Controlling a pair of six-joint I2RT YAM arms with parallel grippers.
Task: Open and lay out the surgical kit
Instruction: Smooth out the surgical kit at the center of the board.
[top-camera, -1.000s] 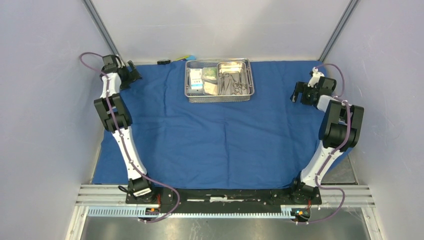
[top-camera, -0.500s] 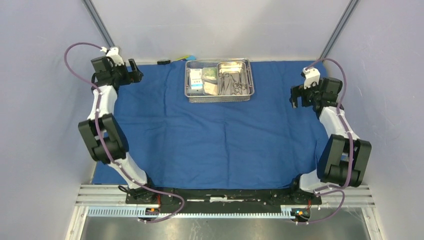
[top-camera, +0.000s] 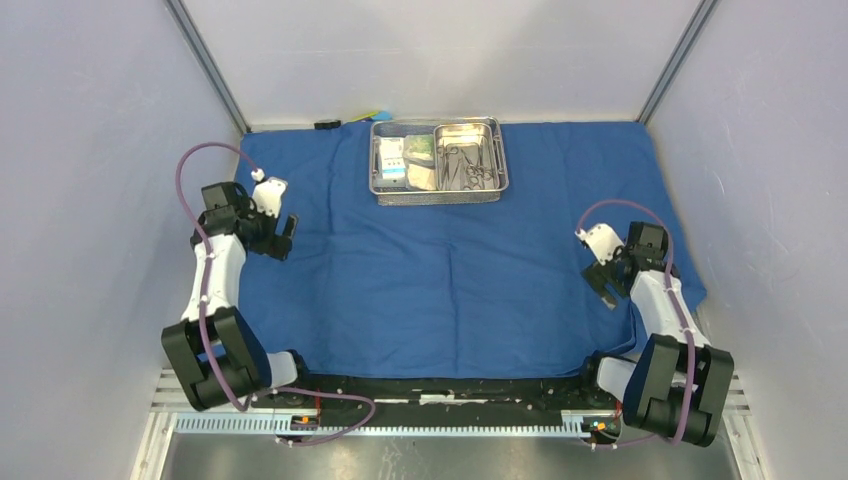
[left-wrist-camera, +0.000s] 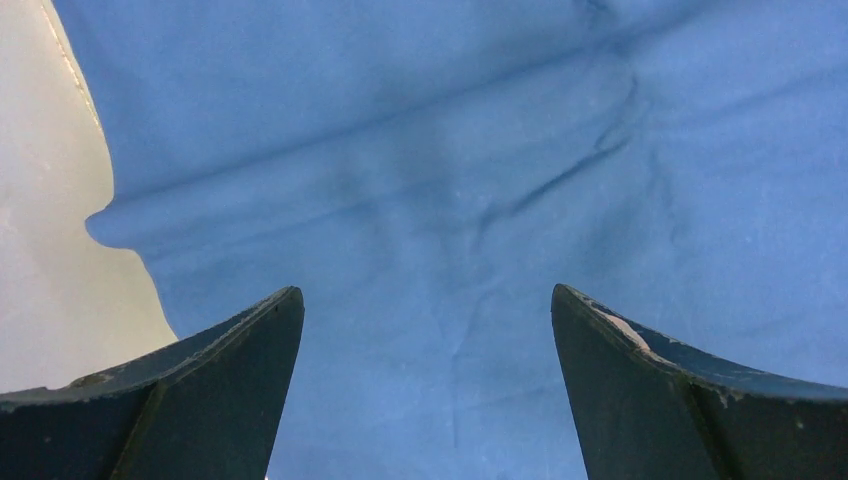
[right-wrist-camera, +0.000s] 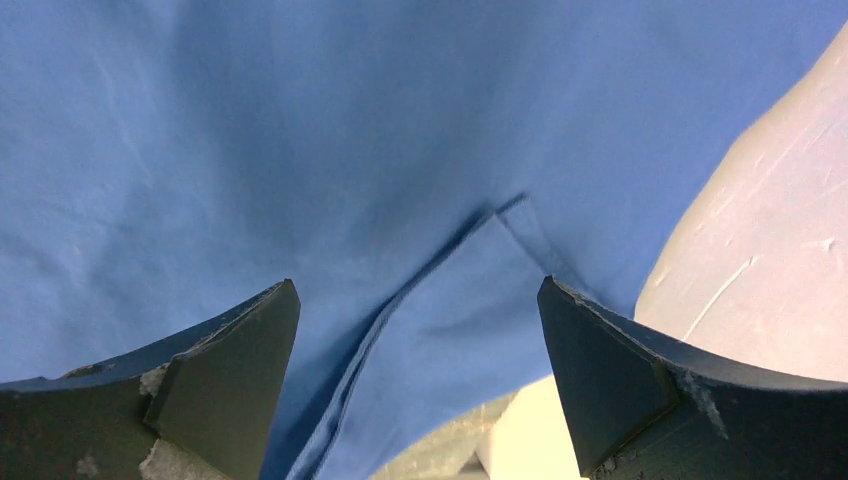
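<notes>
- Across the tabletop, the large blue cloth wrap (top-camera: 440, 290) lies spread open.
- At its far edge sits the rectangular wire-mesh steel tray (top-camera: 440, 198). The smaller steel pan (top-camera: 466, 127) is in its right half with slim metal instruments (top-camera: 466, 166) inside, and small packets (top-camera: 398, 160) are on the left.
- Left gripper (top-camera: 282, 238) is over the cloth's left side, jaws spread wide, nothing between them.
- Right gripper (top-camera: 603, 287) is over a folded hem at the right edge, jaws spread and empty.

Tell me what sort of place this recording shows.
Probably a robot lab test cell, not an operating room: plain pale walls box in the workspace, and a blue cloth holds one steel instrument tray.
</notes>
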